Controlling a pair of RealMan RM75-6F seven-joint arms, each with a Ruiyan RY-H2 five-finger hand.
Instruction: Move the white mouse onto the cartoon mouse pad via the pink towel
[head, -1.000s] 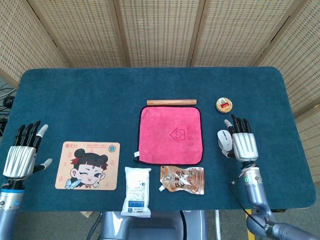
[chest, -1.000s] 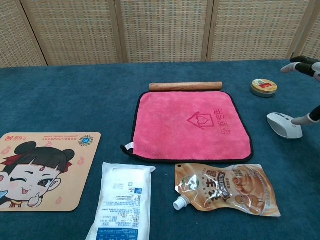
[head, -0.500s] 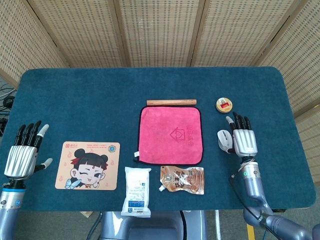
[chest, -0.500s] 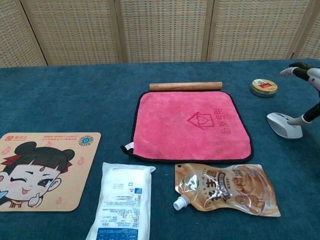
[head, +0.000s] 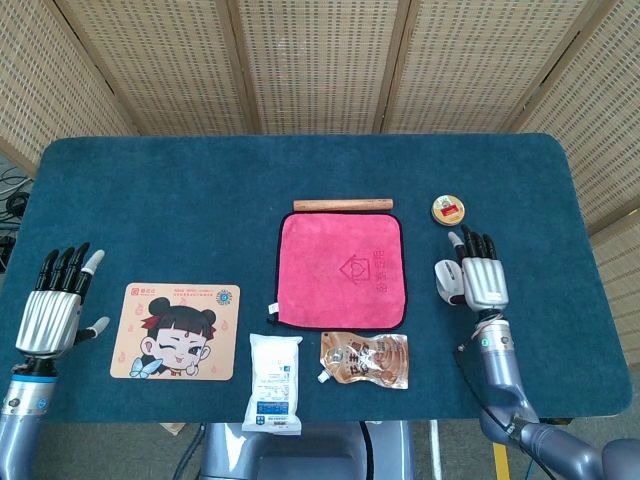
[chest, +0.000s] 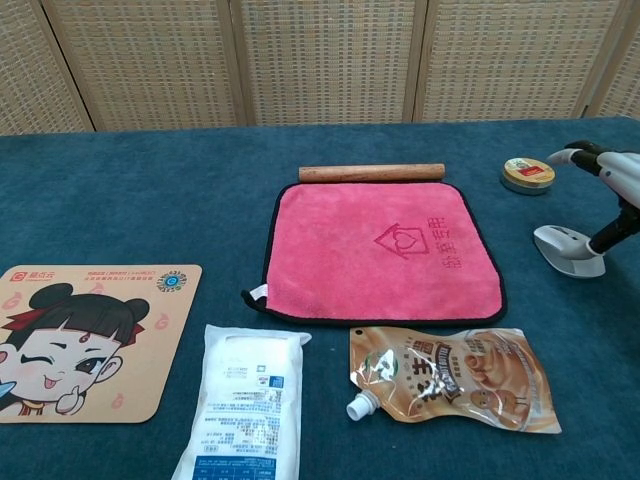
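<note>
The white mouse lies on the blue table right of the pink towel. My right hand hovers over the mouse's right side with fingers spread, its thumb touching the mouse; it holds nothing. The cartoon mouse pad lies at the front left. My left hand is raised left of the pad, fingers apart and empty; only the head view shows it.
A wooden stick lies along the towel's far edge. A small round tin sits behind the mouse. A white packet and a brown spouted pouch lie in front of the towel.
My right hand has shifted left and forward, closing in over the mouse. The left hand has dropped slightly. The mouse has not moved.
</note>
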